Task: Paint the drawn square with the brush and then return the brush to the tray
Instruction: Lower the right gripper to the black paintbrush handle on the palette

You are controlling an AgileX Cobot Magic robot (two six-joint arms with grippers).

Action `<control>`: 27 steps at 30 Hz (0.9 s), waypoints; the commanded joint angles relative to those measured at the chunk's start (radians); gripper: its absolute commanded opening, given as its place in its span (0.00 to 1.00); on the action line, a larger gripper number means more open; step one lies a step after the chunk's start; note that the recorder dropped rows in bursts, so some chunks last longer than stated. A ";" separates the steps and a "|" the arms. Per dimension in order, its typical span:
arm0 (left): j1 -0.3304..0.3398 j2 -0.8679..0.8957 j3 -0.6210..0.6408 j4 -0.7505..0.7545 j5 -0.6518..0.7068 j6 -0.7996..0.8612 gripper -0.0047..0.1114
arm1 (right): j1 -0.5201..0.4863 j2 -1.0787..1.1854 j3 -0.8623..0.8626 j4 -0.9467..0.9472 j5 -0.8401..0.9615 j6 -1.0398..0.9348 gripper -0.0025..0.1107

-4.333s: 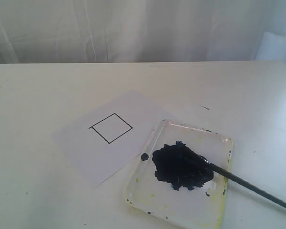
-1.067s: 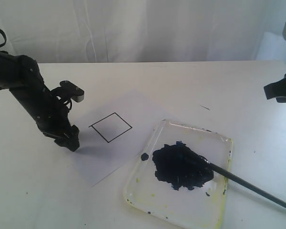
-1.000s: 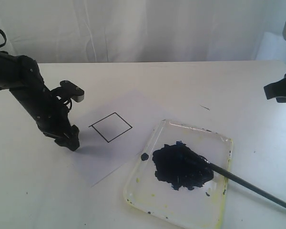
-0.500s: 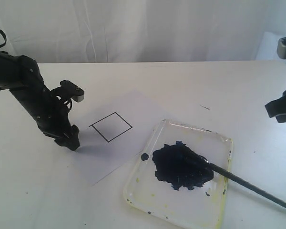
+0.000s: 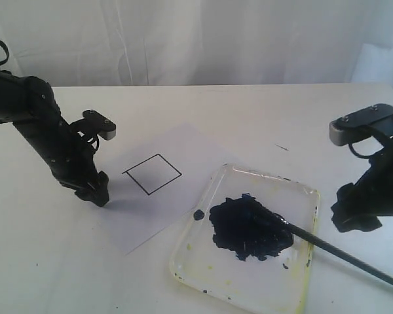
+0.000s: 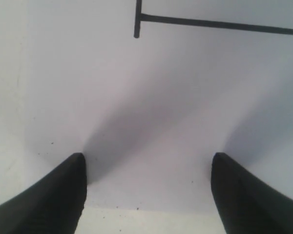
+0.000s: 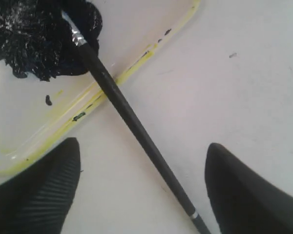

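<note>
The brush (image 5: pixel 340 252) lies in the tray (image 5: pixel 242 278), untouched
We see its tip in the paint blob (image 5: pixel 249 229), handle crossing the rim onto the table (image 5: pixel 249 111); our right gripper (image 7: pixel 142 144) hangs spread over the handle, our left gripper (image 6: pixel 146 161) spread low beside the unpainted drawn square (image 5: pixel 153 174).

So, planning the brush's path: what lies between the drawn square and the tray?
Only bare white paper separates the drawn square from the tray; nothing stands on that stretch. The exterior view shows this.
</note>
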 commanded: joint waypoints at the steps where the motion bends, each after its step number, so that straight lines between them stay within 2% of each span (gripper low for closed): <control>1: -0.004 0.008 0.016 -0.012 0.022 -0.002 0.68 | 0.011 0.061 0.031 -0.013 -0.083 -0.055 0.61; 7: -0.004 0.008 0.016 -0.012 0.079 -0.002 0.68 | 0.011 0.145 0.029 -0.016 -0.057 -0.054 0.61; 19: -0.004 0.008 0.016 -0.012 0.073 -0.002 0.68 | 0.014 0.231 0.052 -0.018 -0.114 -0.122 0.61; 27: -0.004 0.008 0.016 -0.012 0.073 -0.002 0.68 | 0.014 0.305 0.052 0.000 -0.154 -0.277 0.58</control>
